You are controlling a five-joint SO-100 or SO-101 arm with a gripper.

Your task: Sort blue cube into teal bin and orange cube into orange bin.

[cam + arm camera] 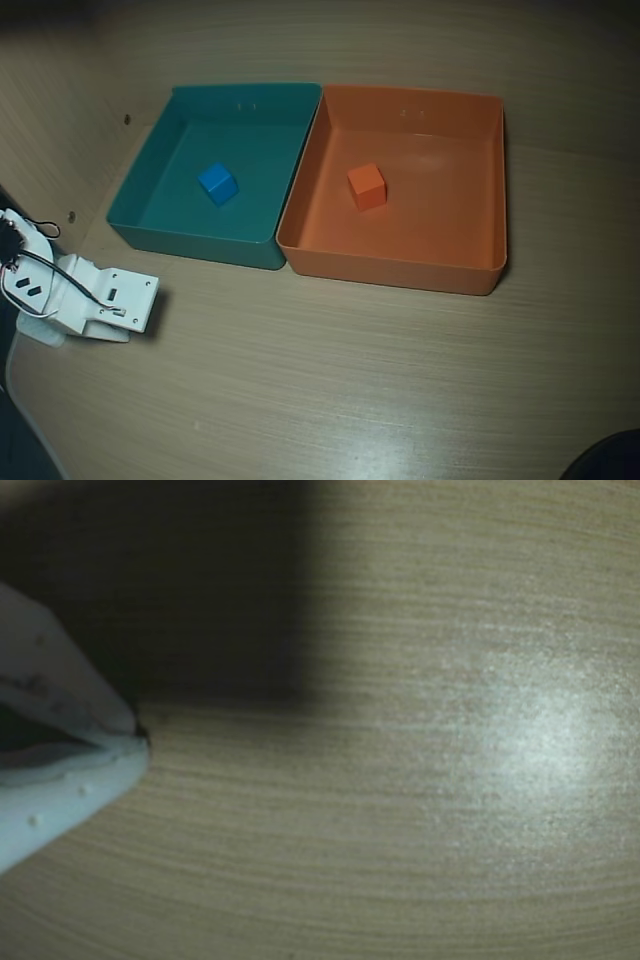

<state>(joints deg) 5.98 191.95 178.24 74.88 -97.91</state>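
Observation:
In the overhead view the blue cube (217, 183) lies on the floor of the teal bin (190, 240). The orange cube (367, 186) rests inside the orange bin (390, 268), which stands right beside the teal one with their walls touching. My white arm (95, 300) is folded low at the left edge of the table, well in front of and left of the teal bin. In the wrist view my gripper (140, 737) enters from the left. Its white fingers (70, 800) meet at the tips with nothing between them, just above bare wood.
A light wooden tabletop (330, 380) stretches in front of both bins. Wooden walls rise behind and to the left of the bins. Black cables (30, 270) loop over the arm. A dark shape (610, 460) sits at the bottom right corner.

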